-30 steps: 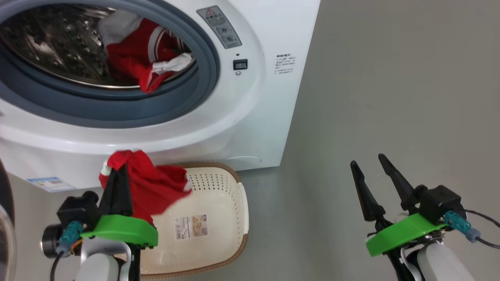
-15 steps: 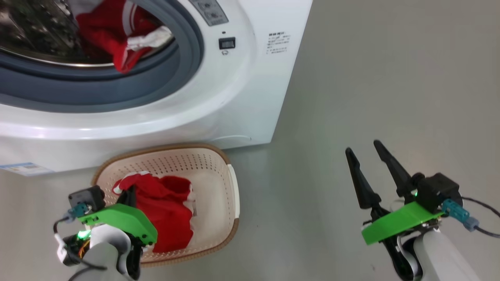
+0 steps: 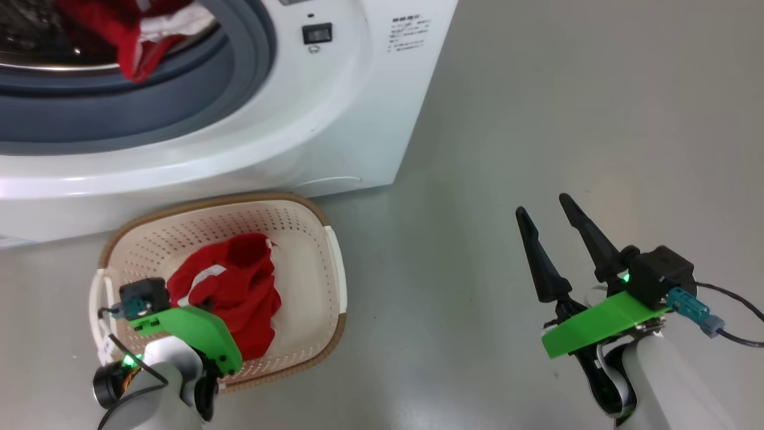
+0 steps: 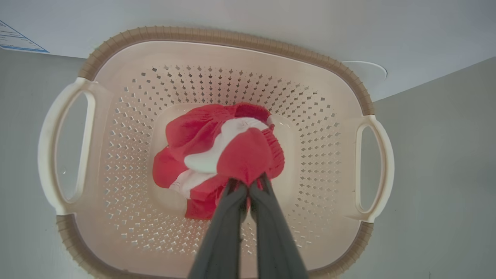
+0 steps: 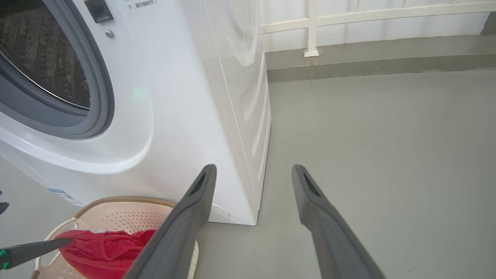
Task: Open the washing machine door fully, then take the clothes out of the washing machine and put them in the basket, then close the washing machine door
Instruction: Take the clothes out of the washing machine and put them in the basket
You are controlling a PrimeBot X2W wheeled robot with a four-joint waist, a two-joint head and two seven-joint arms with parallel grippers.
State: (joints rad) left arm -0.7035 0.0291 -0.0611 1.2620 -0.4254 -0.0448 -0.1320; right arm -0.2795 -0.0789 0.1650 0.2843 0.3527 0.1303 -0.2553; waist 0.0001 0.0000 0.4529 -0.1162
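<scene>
The white washing machine (image 3: pixel 334 119) stands open, its door out of view. Red and white clothes (image 3: pixel 140 36) hang over the grey ring (image 3: pixel 197 89) at the drum's mouth. On the floor in front sits the cream basket (image 3: pixel 327 239), also seen from above (image 4: pixel 232 37). Inside it my left gripper (image 4: pixel 248 185) points down, shut on a red garment with white trim (image 4: pixel 217 151) that rests bunched on the basket's bottom (image 3: pixel 239 298). My right gripper (image 3: pixel 540 204) hovers open and empty over the floor to the right, its fingers wide apart (image 5: pixel 254 167).
Grey floor (image 3: pixel 567 107) stretches to the right of the machine. A wall with white rails (image 5: pixel 310 27) and a low kerb stands behind. A blue sticker (image 4: pixel 15 38) marks the machine's lower front. A black cable (image 3: pixel 731 337) trails from my right wrist.
My left gripper has come down with the red garment from above the basket's rim into the basket. The head view has tilted down. My right gripper stays open and has come down a little.
</scene>
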